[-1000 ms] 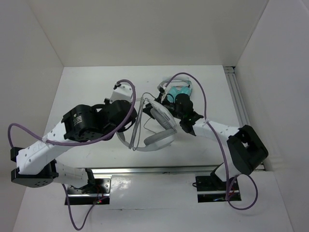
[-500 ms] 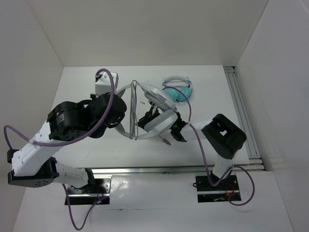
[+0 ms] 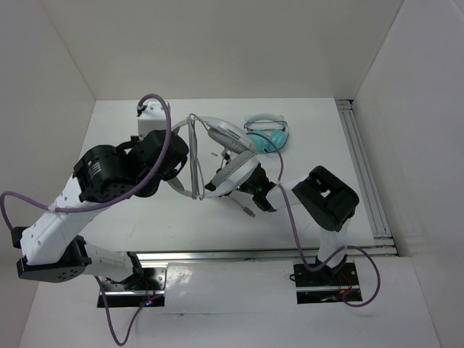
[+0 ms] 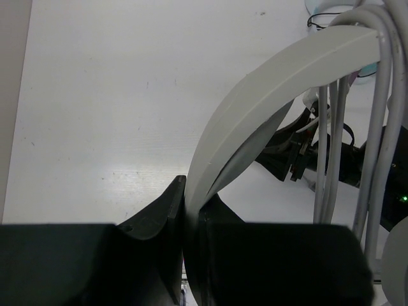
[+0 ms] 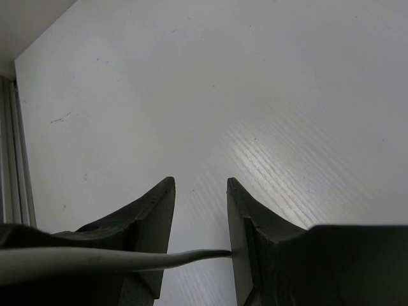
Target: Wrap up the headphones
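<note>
Teal headphones [image 3: 267,135] on white table [image 3: 319,141]

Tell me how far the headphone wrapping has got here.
Done: several cable turns sit across the headband, clamped in the left hand. In hand: a cable strand crosses the parted fingers of the right hand. Left: winding on the loose tail with its plug.

The right gripper [image 5: 199,191] hangs over the white surface [image 5: 268,95] with its jaws apart. A thin pale cable [image 5: 95,258] crosses one finger and ends against the other's inner face.
</note>
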Motion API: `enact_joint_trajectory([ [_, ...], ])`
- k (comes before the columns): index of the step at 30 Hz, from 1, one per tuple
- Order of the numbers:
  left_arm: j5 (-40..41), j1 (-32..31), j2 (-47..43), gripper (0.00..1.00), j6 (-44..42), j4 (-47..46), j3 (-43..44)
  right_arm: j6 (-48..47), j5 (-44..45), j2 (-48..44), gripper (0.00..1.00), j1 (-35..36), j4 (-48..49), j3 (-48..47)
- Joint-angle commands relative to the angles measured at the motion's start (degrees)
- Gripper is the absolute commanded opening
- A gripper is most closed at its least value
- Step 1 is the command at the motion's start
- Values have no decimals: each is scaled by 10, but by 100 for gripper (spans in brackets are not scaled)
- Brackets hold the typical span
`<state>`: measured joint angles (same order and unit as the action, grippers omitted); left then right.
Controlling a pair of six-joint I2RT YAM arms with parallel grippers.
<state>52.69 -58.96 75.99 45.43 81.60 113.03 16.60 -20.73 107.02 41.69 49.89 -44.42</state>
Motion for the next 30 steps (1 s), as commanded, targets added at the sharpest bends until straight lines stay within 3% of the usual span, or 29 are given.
enact_joint_trajectory([
  [1, 14, 8, -24, 0, 30, -36, 15, -19, 11, 12, 45, -9, 12, 7],
  [12, -8, 42, -47, 0, 12, -65, 8, -19, 3, 45, 45, -27, -7, 24],
  [16, -14, 60, -52, 0, 5, -70, 3, -24, 3, 50, 32, -27, -15, 19],
  [18, -14, 60, -52, 0, 0, -76, -3, -24, -2, 56, 8, -27, -20, 19],
  [19, -20, 67, -52, 0, 0, -76, -3, -24, -2, 57, 5, -27, -20, 19],
  [26, -20, 87, -58, 0, -11, -81, -9, -24, 3, 57, 2, -27, -26, 40],
  [30, -8, 120, -58, 0, 0, -93, -35, -24, 34, 0, 0, -10, -19, 74],
])
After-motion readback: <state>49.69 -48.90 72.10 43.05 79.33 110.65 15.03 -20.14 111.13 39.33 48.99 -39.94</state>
